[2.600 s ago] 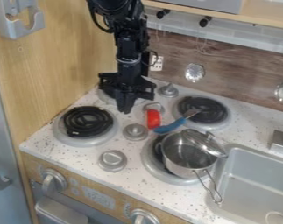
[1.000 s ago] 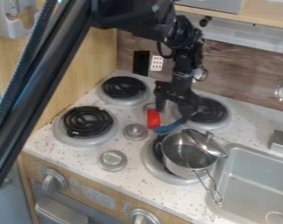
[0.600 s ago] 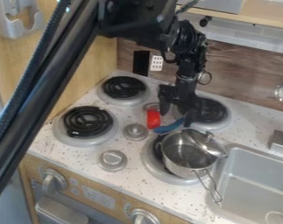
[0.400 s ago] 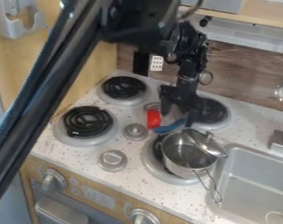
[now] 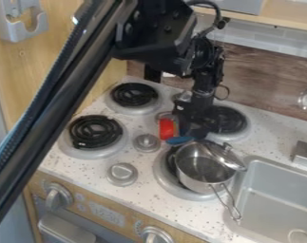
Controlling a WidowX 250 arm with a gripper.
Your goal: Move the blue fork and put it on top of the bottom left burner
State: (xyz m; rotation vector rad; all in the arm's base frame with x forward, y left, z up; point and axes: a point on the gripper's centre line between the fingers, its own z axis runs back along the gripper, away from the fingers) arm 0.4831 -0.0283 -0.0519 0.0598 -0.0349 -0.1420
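Blue fork [image 5: 179, 140], in the camera view: we see a short stretch of its handle on the pale speckled surface [image 5: 149, 178], near the middle of the stove top; the rest runs behind the hand [image 5: 192, 133], so we cannot see the tines. The visible stretch lies just beside the hand, to its lower left in the view; it runs roughly sideways, rising slightly toward the right, which we take as the fork's long axis. The black arm [image 5: 70, 85] crosses the view from the upper left, and as the only arm it is the nearer one.

We cannot tell how far the hand is open, nor whether it has hold of the fork; we judge the step to be securing a grip across the handle.

The bottom left burner [image 5: 94, 130] has its coil bare, well to the fork's left; a silver knob [image 5: 147, 143] stands between. We judge that the fork should go up first, then left over the knob; a red object [image 5: 166, 129] sits close by the handle's end, and a pot [image 5: 203, 166] just below, so either could be knocked.
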